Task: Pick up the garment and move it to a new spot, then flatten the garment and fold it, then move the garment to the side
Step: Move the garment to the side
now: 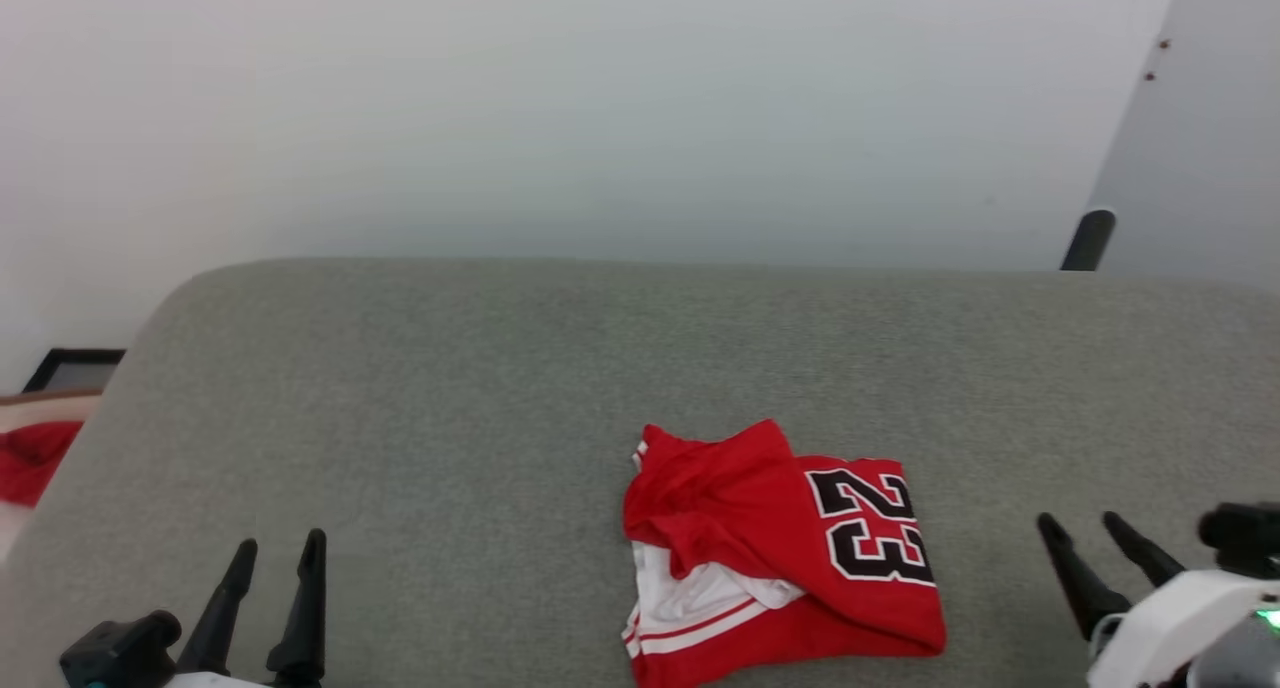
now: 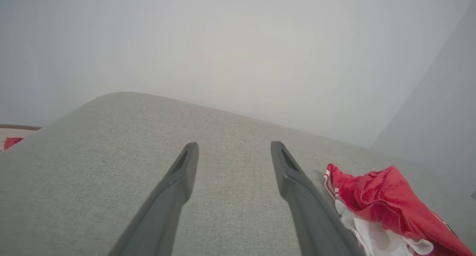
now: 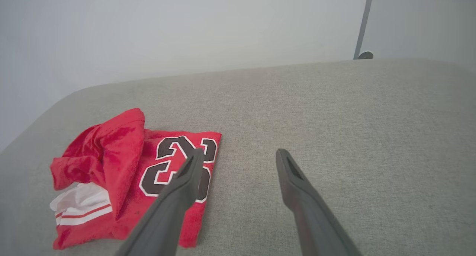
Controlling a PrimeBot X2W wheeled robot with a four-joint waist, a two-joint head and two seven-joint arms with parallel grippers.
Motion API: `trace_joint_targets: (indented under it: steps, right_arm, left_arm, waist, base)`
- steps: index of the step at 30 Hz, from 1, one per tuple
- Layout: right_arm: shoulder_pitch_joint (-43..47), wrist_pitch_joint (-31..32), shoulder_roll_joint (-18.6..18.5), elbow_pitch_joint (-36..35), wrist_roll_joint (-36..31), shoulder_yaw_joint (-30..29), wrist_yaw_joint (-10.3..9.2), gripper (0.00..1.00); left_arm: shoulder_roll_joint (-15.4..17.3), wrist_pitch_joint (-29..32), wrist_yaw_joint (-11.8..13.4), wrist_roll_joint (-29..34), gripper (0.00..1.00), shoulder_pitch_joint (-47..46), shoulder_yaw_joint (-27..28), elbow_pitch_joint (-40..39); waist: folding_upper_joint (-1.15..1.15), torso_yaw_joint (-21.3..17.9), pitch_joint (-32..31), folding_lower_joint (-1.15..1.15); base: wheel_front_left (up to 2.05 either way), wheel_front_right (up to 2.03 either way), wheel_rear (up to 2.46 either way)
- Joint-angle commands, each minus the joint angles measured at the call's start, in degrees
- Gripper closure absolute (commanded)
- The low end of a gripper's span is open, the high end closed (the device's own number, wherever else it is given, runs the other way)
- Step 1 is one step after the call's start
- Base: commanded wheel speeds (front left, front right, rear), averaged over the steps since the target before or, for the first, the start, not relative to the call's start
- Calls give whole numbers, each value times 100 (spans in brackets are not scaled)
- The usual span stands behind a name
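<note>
The garment [image 1: 780, 548] lies bunched and partly folded on the grey cushion, red with the black number 23 on top and a white sleeve with red stripes at its near left. In the right wrist view the garment [image 3: 122, 174] lies left of my fingers, and in the left wrist view the garment [image 2: 386, 207] lies at the lower right. My left gripper [image 1: 280, 548] is open at the lower left, well clear of the cloth. My right gripper [image 1: 1080, 523] is open at the lower right, a little right of the garment. Both hold nothing.
The grey upholstered surface [image 1: 450, 388] spreads wide, with a rounded far edge against a pale wall. A small red cloth [image 1: 35, 458] lies off the left edge in a white basket. A dark post [image 1: 1088, 238] stands behind the far right edge.
</note>
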Motion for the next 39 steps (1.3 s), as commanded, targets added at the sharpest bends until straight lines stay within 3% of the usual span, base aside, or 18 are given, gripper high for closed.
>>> trace_joint_targets:
  steps: [1,19,32,39]
  right_arm:
    - [-111,34,19,8,-3,72,-4,0]
    - [-542,1012,-15,559,-96,272,-4,0]
    - [-843,1703,68,877,-279,50,-4,0]
    - [-1047,2404,146,1165,-389,-10,-4,0]
  left_arm:
    - [12,8,-15,11,0,-47,10,2]
    - [-39,41,13,44,0,-85,-202,-52]
    - [-178,12,5,59,0,-371,-340,-15]
    - [-237,5,-4,70,0,-529,-417,57]
  waist:
    - [0,122,42,0]
    - [0,915,333,0]
    - [0,1119,778,0]
    - [0,1182,937,0]
  base:
    - [0,0,0]
    - [0,0,0]
    - [0,0,0]
    - [0,0,0]
